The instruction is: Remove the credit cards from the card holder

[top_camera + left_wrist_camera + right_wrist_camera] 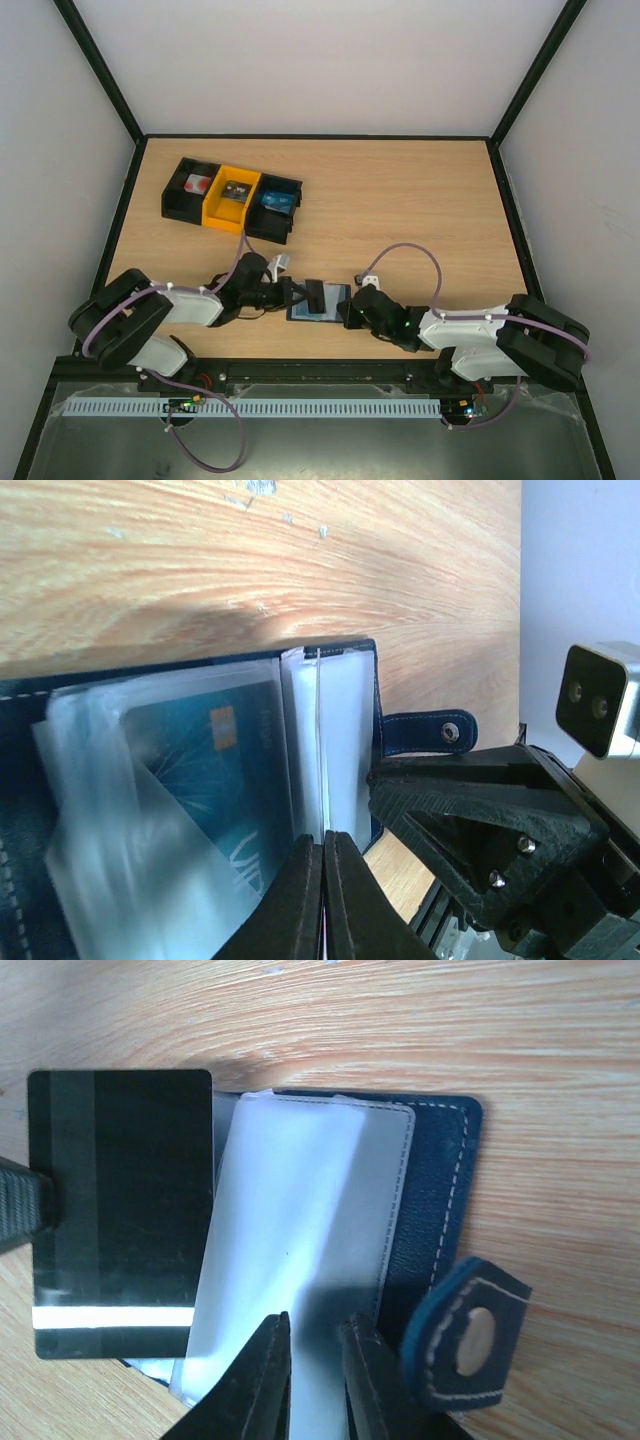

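1. We see a wooden table (420,200) from above, with two robot arms meeting near its front edge.
2. The card holder (432,1180) lies open and flat on the table between the two grippers; it is dark blue with pale stitching.
3. The left gripper (322,850) is closed tight on the edge of a black card (120,1210). The card shows a dark stripe and a white strip, and it sits over the holder's left side.
4. That card is fully out of its pocket.
5. A blue card (200,770) sits inside a clear sleeve in the holder.
6. The right gripper (312,1330) has its jaws a narrow way apart, tips at another clear sleeve (300,1190). We cannot tell whether they touch it.
7. The holder's snap tab (465,1335) sticks out just beside the right gripper.
8. A row of black and yellow bins (222,218) stands well apart at the far left.
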